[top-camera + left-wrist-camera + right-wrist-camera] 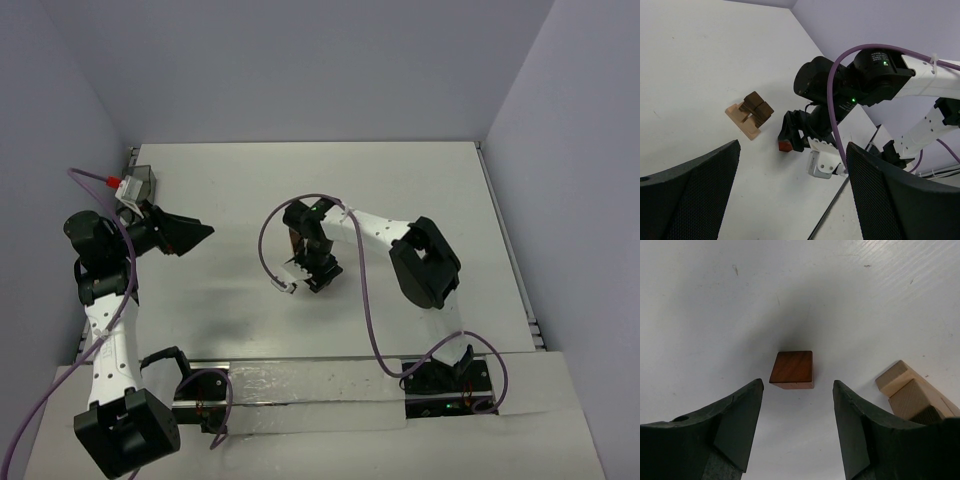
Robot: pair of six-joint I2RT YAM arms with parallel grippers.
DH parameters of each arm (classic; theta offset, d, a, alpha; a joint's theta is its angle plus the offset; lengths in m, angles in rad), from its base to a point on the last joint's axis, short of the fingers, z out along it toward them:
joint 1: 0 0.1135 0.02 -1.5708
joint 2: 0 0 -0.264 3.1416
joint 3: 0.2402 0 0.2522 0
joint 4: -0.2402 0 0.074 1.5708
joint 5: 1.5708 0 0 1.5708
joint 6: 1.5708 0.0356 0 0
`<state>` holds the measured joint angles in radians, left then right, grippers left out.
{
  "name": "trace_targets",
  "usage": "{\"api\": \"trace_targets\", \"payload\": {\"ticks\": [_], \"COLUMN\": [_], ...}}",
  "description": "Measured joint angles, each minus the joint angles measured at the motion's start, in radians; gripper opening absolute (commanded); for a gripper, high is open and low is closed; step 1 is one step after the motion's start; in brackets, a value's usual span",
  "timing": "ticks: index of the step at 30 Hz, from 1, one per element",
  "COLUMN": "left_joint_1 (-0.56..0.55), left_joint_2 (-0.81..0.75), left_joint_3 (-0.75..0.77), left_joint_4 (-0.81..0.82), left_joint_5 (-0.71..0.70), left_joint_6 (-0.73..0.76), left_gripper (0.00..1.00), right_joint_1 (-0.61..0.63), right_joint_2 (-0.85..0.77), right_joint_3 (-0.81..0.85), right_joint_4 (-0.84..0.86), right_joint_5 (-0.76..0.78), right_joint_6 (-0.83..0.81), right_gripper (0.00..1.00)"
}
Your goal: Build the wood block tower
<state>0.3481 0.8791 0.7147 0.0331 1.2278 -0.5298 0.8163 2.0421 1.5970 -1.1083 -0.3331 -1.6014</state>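
**Right gripper** [797, 390]: released. In the right wrist view its two dark fingers [735, 420] stand apart at the lower left and lower right of the frame. A gap shows between each finger and the reddish-brown cube [792, 370] lying between them on the white table [440, 190]. Neither finger touches the cube. In the left wrist view the same cube sits at the tip of this gripper, just left of frame centre.

**Left gripper** [205, 233]: released, holding nothing. Its black textured fingers [690, 190] occupy the lower corners of its wrist view, spread wide. In the overhead view it hangs at the left of the table, pointing toward the centre, well apart from the blocks.

**Wood block tower** [750, 116]: low and incomplete, near mid-table, just beside the right gripper. It consists of a light tan base piece flat on the table with dark brown blocks set side by side on top. Its tan end appears at the right edge of the right wrist view, near the loose cube but not touching it. In the overhead view the right arm largely hides it.

**Other items:** a greyish see-through box [141, 183] stands at the upper left corner of the table. A purple cable [368, 320] loops along the right arm.
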Motion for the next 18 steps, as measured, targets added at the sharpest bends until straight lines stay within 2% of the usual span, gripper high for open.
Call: {"api": "trace_targets", "payload": {"ticks": [5,9,10,18], "left_joint_1": [0.0,0.0,0.0,0.0], "left_joint_2": [0.001,0.001,0.001,0.002], "left_joint_3": [0.0,0.0,0.0,0.0], "left_joint_4": [-0.001,-0.012,-0.017,-0.03], "left_joint_5": [0.0,0.0,0.0,-0.005], "left_joint_6": [0.005,0.016,0.019,0.023], "left_gripper": [0.92,0.92,0.92,0.92], "right_joint_1": [0.003,0.005,0.005,0.006], "right_joint_2": [0.021,0.028,0.028,0.028], "right_joint_3": [0.0,0.0,0.0,0.0], "right_joint_4": [0.003,0.009,0.011,0.018], "right_joint_5": [0.008,0.012,0.013,0.016], "right_joint_6": [0.007,0.015,0.016,0.035], "right_gripper": [0.63,0.52,0.44,0.19]}}
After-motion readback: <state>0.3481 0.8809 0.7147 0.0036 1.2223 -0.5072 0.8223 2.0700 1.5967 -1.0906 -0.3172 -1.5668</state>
